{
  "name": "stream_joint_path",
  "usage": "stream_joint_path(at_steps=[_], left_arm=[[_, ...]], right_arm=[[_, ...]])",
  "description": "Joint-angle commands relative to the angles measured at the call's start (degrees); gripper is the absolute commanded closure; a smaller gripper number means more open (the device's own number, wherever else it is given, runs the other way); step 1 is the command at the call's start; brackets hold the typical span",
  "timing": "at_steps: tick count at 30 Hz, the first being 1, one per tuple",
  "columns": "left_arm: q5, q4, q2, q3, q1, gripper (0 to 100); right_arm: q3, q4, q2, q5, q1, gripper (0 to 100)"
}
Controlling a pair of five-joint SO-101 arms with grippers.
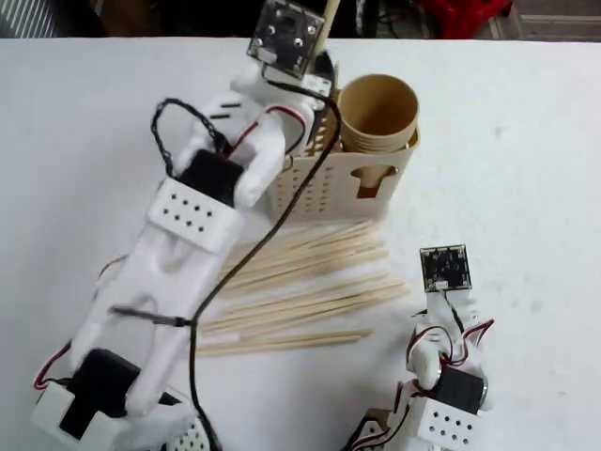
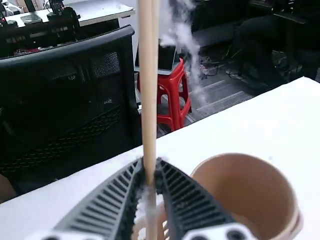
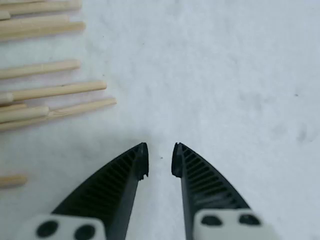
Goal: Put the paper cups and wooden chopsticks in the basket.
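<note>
Left claw (image 2: 149, 172) clenched on one upright chopstick (image 2: 147, 75) above the basket (image 1: 319, 193), which holds the stacked paper cups (image 1: 377, 113). Right claw (image 3: 160, 160) released, low over the worktop (image 1: 507, 169), beside the loose chopsticks (image 1: 300, 291) lying before the basket.

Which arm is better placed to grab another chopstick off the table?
Probably the right: the right gripper hangs open just beside the ends of the loose chopsticks. The left gripper is shut on a chopstick at the basket.

Chopstick (image 2: 147, 90) top cut off
</note>
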State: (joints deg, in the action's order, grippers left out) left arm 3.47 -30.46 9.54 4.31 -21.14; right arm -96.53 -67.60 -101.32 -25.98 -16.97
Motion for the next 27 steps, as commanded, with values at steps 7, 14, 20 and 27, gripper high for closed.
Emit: stream_joint_path(at_steps=[7,14,20,27], left_arm=[[-1.14,10.90,0.22,13.10,0.66,97],[-1.23,10.64,0.22,13.10,0.75,90],[-1.05,10.64,0.31,12.75,2.51,90],[-0.97,6.33,11.47,12.48,6.02,90]], right_arm=[[-0.35,-0.13,-0.48,-0.79,-0.31,90.0],[-0.35,-0.13,-0.48,-0.88,-0.22,90.0],[-0.35,-0.13,-0.48,-0.88,-0.22,90.0],[-0.35,-0.13,-0.48,-0.97,-0.22,90.0]])
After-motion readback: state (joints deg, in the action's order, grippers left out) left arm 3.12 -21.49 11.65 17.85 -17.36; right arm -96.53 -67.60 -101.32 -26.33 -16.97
